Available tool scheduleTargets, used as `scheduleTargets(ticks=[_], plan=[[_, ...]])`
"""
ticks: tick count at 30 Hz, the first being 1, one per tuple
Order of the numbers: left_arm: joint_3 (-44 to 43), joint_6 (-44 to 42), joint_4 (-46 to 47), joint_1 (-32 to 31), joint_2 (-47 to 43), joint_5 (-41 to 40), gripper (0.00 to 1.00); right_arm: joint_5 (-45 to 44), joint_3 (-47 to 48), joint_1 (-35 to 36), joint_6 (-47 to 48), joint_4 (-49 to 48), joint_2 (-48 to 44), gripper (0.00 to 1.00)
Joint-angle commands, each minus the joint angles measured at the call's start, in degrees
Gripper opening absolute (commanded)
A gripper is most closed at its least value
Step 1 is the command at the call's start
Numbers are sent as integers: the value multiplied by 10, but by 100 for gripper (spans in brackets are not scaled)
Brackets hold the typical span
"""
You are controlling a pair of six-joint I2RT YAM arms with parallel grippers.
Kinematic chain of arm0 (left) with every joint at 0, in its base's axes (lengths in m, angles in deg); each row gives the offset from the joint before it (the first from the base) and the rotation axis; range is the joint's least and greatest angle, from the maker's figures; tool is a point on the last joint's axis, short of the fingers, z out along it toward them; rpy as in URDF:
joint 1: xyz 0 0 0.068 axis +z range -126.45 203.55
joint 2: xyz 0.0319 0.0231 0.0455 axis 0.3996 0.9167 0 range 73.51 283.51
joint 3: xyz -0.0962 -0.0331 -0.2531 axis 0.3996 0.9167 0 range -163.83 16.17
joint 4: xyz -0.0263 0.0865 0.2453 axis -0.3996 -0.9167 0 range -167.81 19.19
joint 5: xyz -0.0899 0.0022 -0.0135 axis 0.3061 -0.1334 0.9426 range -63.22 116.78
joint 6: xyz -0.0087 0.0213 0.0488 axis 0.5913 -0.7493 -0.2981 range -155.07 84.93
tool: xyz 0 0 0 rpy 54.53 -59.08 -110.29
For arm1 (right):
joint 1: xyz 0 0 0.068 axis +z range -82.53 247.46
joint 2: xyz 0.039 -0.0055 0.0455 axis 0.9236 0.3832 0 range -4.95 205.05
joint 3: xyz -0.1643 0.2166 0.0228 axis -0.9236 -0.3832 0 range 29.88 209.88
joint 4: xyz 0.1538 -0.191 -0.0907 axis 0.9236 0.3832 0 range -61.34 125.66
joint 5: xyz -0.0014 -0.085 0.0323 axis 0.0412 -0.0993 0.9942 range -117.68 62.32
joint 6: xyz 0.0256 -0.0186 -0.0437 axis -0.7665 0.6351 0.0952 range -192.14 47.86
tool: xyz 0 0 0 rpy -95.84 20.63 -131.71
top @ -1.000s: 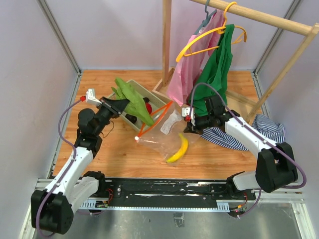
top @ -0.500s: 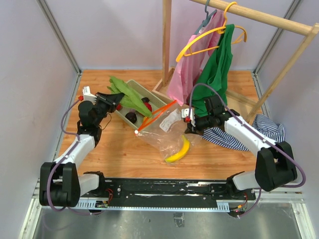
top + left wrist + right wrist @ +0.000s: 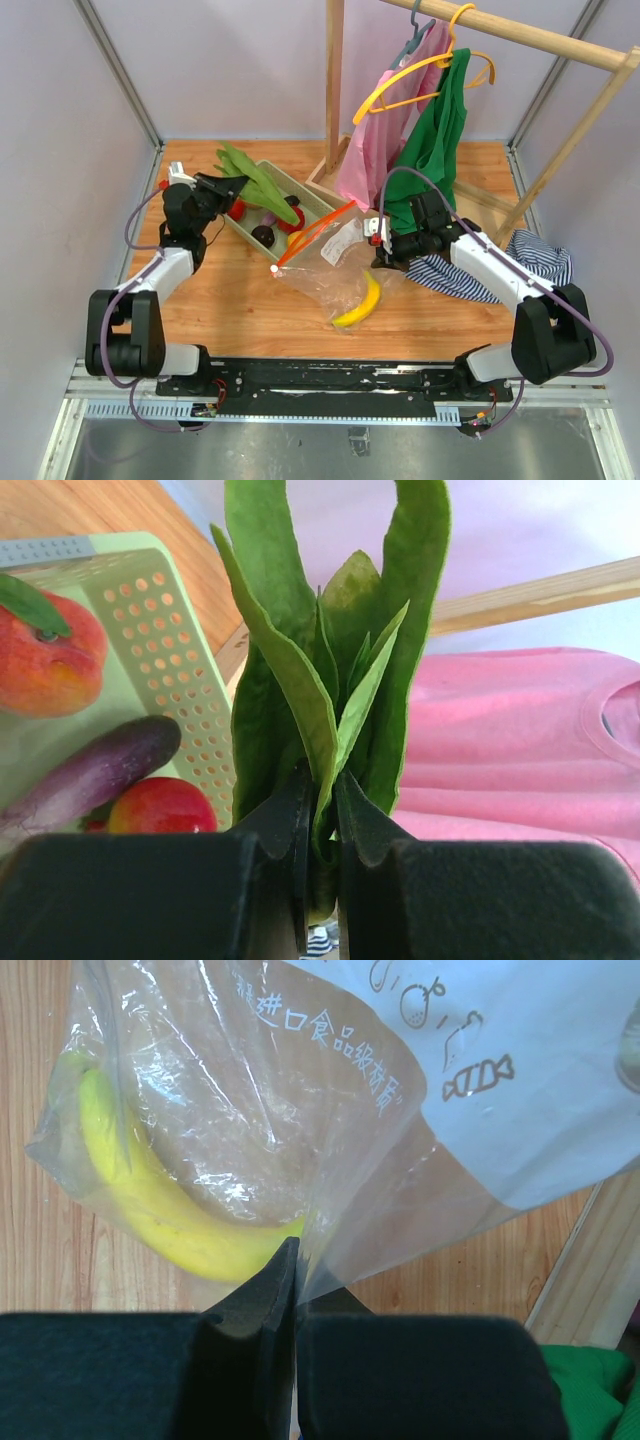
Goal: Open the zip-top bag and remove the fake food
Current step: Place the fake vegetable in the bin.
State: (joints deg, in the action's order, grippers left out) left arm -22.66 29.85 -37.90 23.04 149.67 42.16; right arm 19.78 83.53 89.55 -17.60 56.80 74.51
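The left gripper (image 3: 318, 815) is pinching the stem of a green leafy piece (image 3: 335, 670) of fake food, whose leaves fan up past the jaws. It hangs at the left end of the pale green basket (image 3: 175, 650), and the leaves reach over it. Inside the basket lie a peach (image 3: 45, 660), a purple eggplant (image 3: 95, 775) and a red fruit (image 3: 160, 805).

The right gripper (image 3: 293, 1265) is pressed together on a thin fold of the zip-top bag (image 3: 250, 1080), holding the clear plastic up. The orange-red zip strip (image 3: 312, 238) slants down toward the basket's near corner, and the mouth looks open. A yellow banana (image 3: 150, 1210) lies in the bag's low end, against the wooden table (image 3: 230, 300).

The main risks:
- **Leaf drop:** the broad leaves are held only by a narrow stem. Released from this spot, they may catch the basket rim and tip out onto the table.
- **Bag grip:** the fold is slick and crinkly, so a tug could pull it free and let the bag collapse over the banana.
- **Banana:** lifting the bag higher would probably slide the banana deeper, away from the opening.
- **Snagging:** the striped cloth (image 3: 480, 275) lies right beside the right arm and could catch on a wide swing.
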Motion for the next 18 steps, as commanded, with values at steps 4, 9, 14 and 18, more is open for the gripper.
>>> scheduleTargets(ticks=[4,9,14,18], plan=[[-29,17,53,5,78,55,0,1,18,-11,15,14,8,1],[-43,16,72,5,130,68,0,2,19,-11,14,15,10,1],[-95,-22,32,4,171,56,42,1,19,-11,16,15,10,1],[-143,-104,-63,-1,147,-10,83,0,19,-11,17,15,10,1]])
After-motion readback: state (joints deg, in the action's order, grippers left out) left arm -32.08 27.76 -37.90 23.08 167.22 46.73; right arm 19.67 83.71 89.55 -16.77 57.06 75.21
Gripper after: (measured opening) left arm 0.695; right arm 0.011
